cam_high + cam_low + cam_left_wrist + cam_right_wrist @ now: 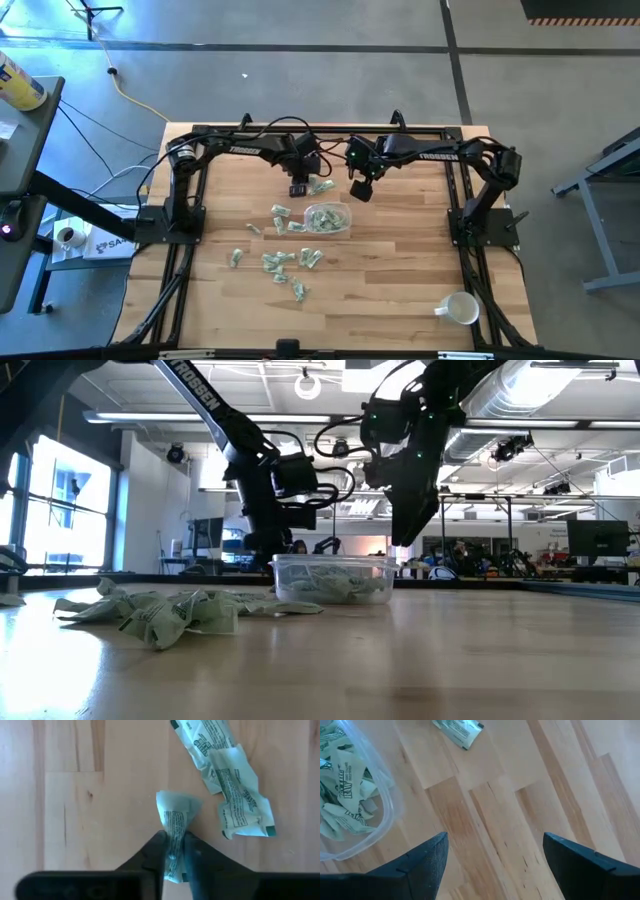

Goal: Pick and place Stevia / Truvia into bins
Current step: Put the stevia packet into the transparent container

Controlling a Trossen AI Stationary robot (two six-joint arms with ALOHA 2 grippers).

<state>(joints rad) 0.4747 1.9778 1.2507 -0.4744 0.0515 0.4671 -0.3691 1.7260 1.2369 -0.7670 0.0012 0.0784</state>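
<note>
Centrally, the left gripper (174,852) pinches one packet (175,820) behind the bin (328,218), long axis in line with the fingers, free end pointing away. The right gripper (495,865), fingers spread and empty, hovers beside the bin. Several packets fill it; many loose packets (285,262) remain on the table (400,290).

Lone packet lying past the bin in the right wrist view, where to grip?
Straight down from above, fingers across the short width of the packet. It lies flat on the table, clear of the bin. The right gripper is open and empty.
</note>
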